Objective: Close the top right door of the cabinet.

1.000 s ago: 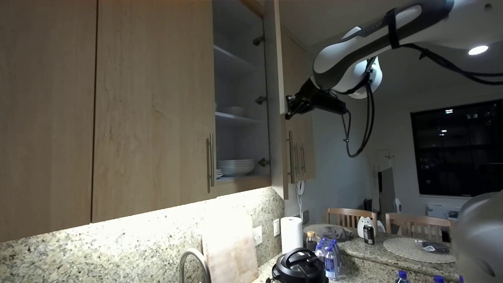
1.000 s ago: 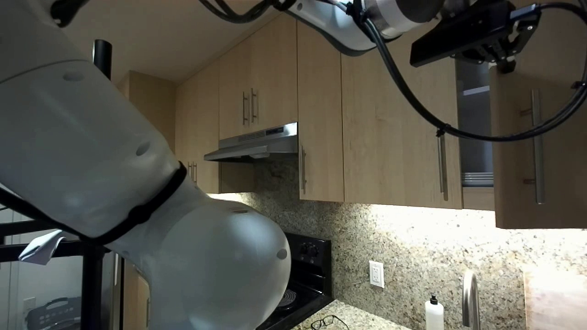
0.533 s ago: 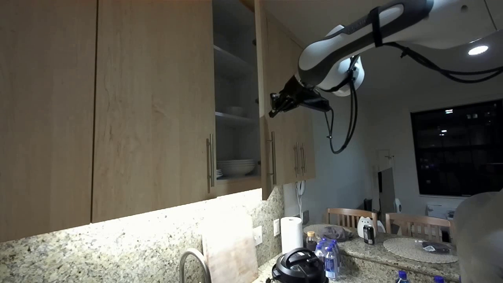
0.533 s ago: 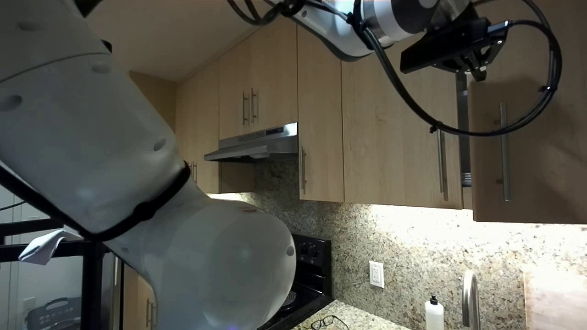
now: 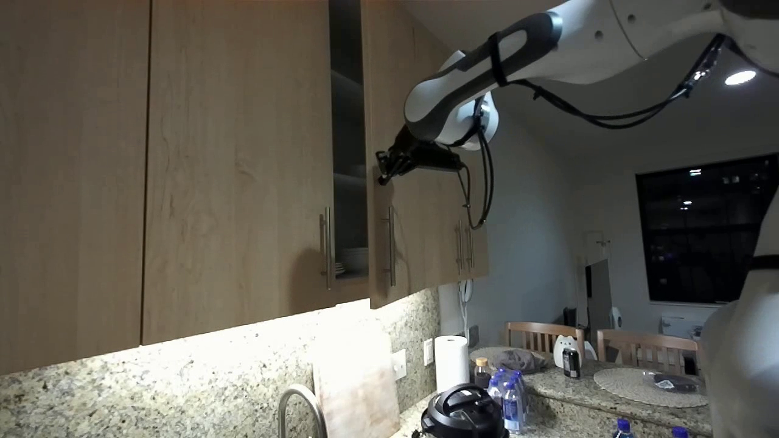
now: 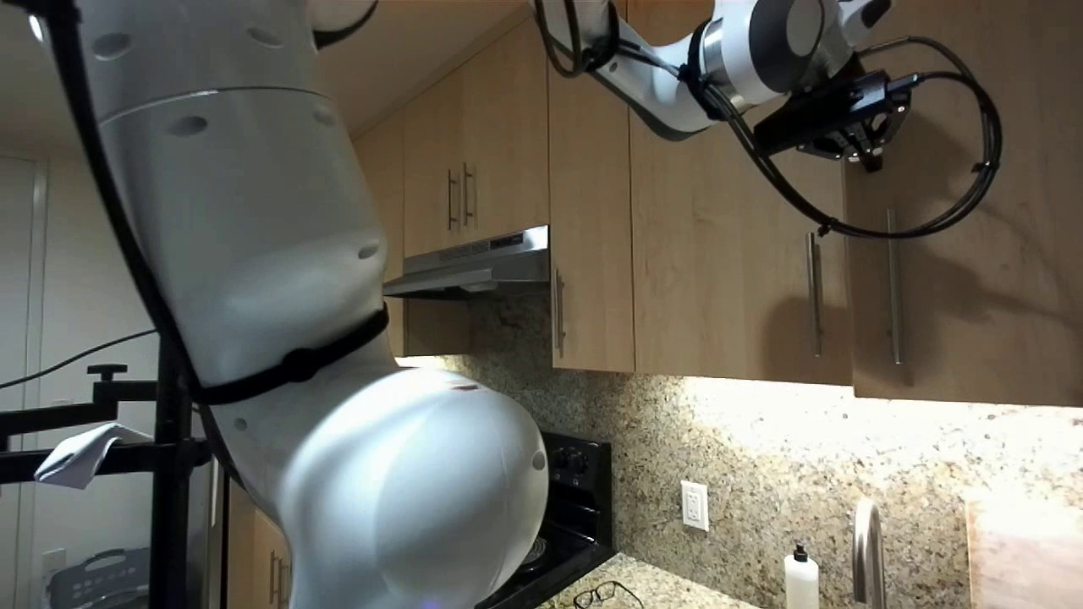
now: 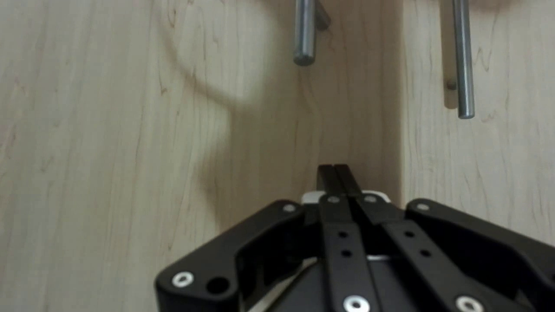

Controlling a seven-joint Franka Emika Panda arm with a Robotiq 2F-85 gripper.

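Observation:
The top right door of the cabinet stands partly open in an exterior view, with a narrow dark gap to the neighbouring door. It also shows in an exterior view, where the gap is hidden, and in the wrist view. Its bar handle is below my gripper and also shows in the wrist view. My gripper is shut and empty at the door's outer face, near its free edge. It also shows in an exterior view and in the wrist view. Contact is hard to tell.
The neighbouring shut door has its own bar handle. White bowls sit inside the gap. Below stand a faucet, a paper towel roll, a black cooker and bottles. A range hood is further along.
The door has swung toward the cabinet, and the gap has narrowed a lot. My gripper has moved with it toward the neighbouring door, staying at the door's outer side.

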